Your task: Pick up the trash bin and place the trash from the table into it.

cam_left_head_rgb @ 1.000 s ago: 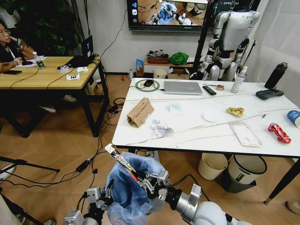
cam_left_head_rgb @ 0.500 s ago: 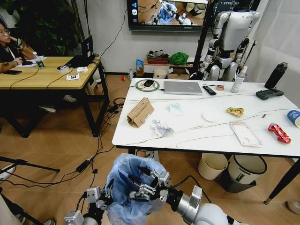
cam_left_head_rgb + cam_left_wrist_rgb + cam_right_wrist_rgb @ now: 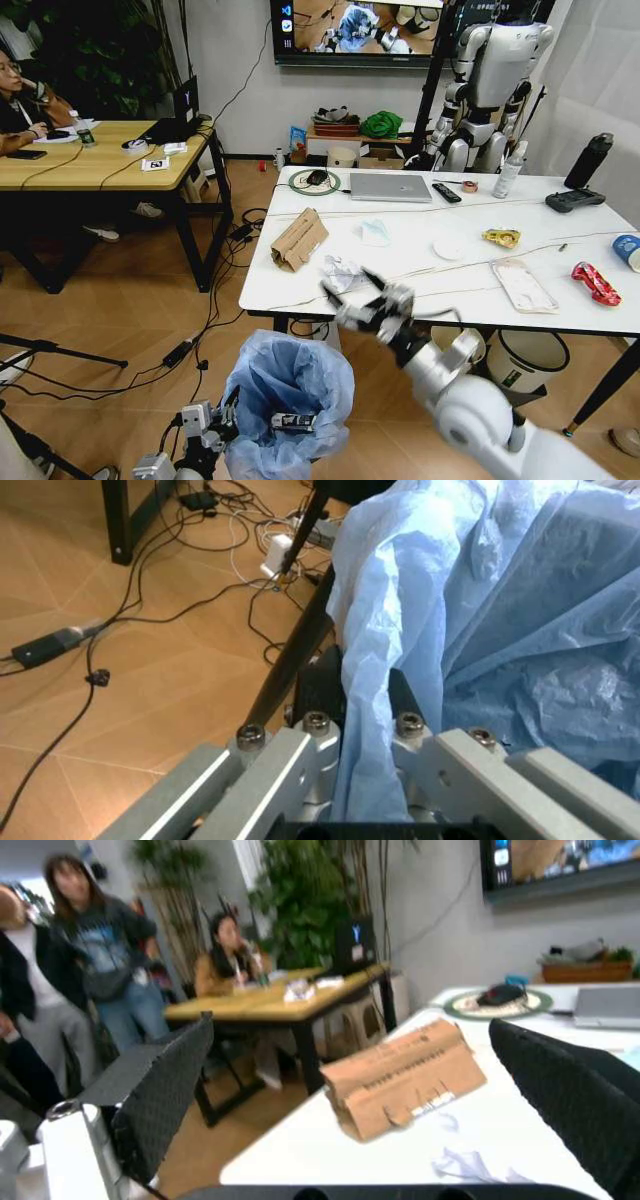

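Note:
The trash bin (image 3: 288,385), lined with a puffy blue bag (image 3: 500,592), hangs low in front of the table (image 3: 300,290). My left gripper (image 3: 215,425) is shut on its rim, the bag pinched between the fingers (image 3: 320,694). A wrapper (image 3: 293,422) lies inside the bin. My right gripper (image 3: 352,292) is open over the table's near edge, close to the crumpled white paper (image 3: 343,272) (image 3: 465,1166). The torn cardboard (image 3: 298,238) (image 3: 405,1076) lies beyond it. Farther right are a yellow wrapper (image 3: 501,237), a clear flat pack (image 3: 522,286), a red wrapper (image 3: 596,283) and a paper cup (image 3: 628,250).
A laptop (image 3: 390,187), remote (image 3: 446,192), black bottle (image 3: 588,160) and controller (image 3: 573,200) sit along the table's far side. A cream bin (image 3: 452,352) and grey bin (image 3: 520,365) stand under it. A wooden desk (image 3: 95,155) is at left, with cables on the floor.
My right gripper dropped the wrapper into the bin, then rose from the bin's mouth to the table's near edge with its fingers open. The left gripper and bin stayed put.

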